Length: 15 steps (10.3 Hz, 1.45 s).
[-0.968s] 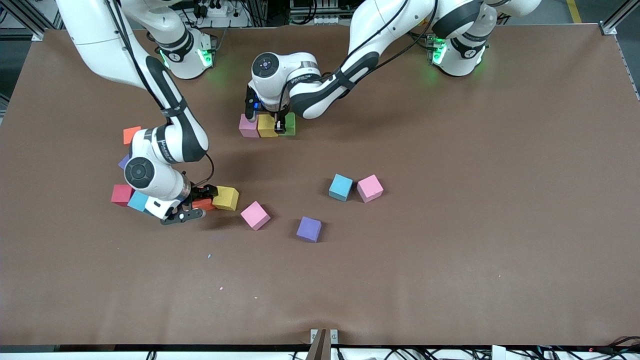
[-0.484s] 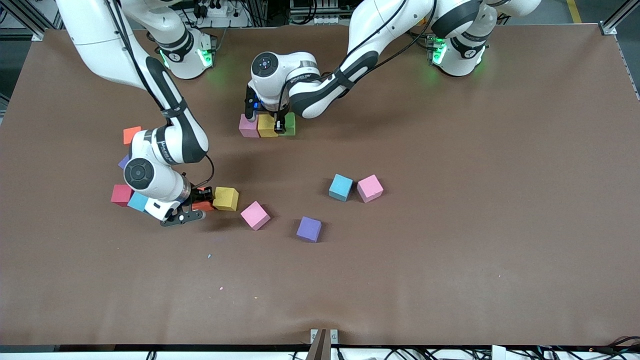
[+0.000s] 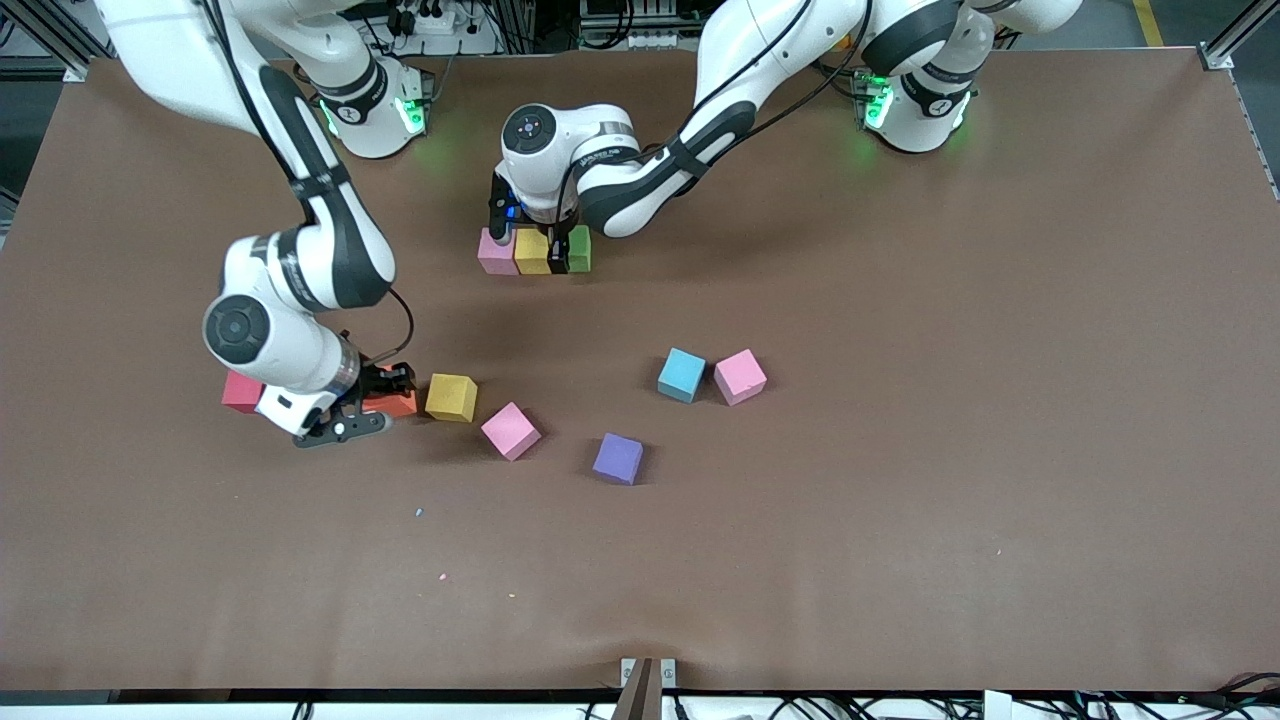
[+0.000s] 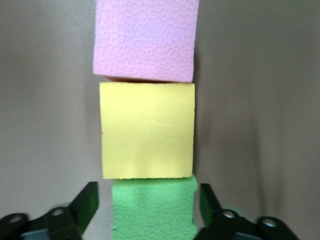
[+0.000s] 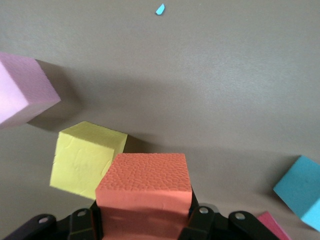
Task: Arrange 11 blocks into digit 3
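Note:
A row of three blocks stands close to the robots' bases: pink (image 3: pixel 497 250), yellow (image 3: pixel 533 250) and green (image 3: pixel 581 247). My left gripper (image 3: pixel 570 252) is down over the green block (image 4: pixel 152 210), open, with a gap at each finger (image 4: pixel 87 197). My right gripper (image 3: pixel 375 403) is shut on an orange block (image 5: pixel 145 180), which is held up off the table beside a loose yellow block (image 3: pixel 450 397). A red block (image 3: pixel 240 390) lies toward the right arm's end. The right wrist view also shows a light blue block (image 5: pixel 300 192).
Loose on the table, nearer the front camera than the row, are a pink block (image 3: pixel 510 430), a purple block (image 3: pixel 618 458), a light blue block (image 3: pixel 681 375) and another pink block (image 3: pixel 740 376). Small foam crumbs (image 3: pixel 418 512) lie nearer the camera.
My left gripper has opened and let go of the green block at the row's end. My right gripper has shut on the orange block and lifted it.

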Available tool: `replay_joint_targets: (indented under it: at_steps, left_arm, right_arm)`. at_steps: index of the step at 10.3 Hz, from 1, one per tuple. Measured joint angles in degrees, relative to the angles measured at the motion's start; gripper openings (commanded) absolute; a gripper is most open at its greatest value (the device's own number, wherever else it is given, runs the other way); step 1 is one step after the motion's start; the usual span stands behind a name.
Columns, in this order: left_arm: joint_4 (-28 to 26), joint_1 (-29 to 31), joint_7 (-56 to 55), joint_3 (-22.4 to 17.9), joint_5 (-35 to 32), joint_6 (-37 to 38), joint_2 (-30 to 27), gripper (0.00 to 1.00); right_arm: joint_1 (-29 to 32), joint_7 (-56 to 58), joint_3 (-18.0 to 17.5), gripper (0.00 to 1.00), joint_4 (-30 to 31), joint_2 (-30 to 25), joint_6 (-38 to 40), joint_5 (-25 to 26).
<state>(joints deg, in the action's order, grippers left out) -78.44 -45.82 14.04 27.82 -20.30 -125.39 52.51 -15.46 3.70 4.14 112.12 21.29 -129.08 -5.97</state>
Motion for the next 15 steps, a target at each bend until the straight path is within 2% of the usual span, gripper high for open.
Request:
replay_joint_targets:
  at_steps: [3, 7, 11, 15]
  left_arm:
    - [0.8, 0.1, 0.0, 0.0, 2.3, 0.9, -2.2, 1.00]
    - [1.0, 1.4, -0.3, -0.4, 5.1, 10.0, -6.6, 1.00]
    - [1.0, 11.0, 0.1, -1.0, 5.2, 15.1, -7.8, 1.00]
    - [1.0, 20.7, 3.3, -1.1, 5.3, 17.8, -8.1, 1.00]
  right_arm:
    - [-0.8, -3.7, -0.4, 0.00, 3.5, -2.0, 0.1, -0.4]
    - [-7.0, -13.3, -0.7, 0.00, 10.5, -6.7, -2.2, -1.5]
    - [-15.0, -24.7, -0.9, 0.00, 17.7, -7.4, -11.5, -1.6]
    - [-18.0, -28.7, -0.9, 0.00, 22.1, -7.3, -14.3, -1.6]
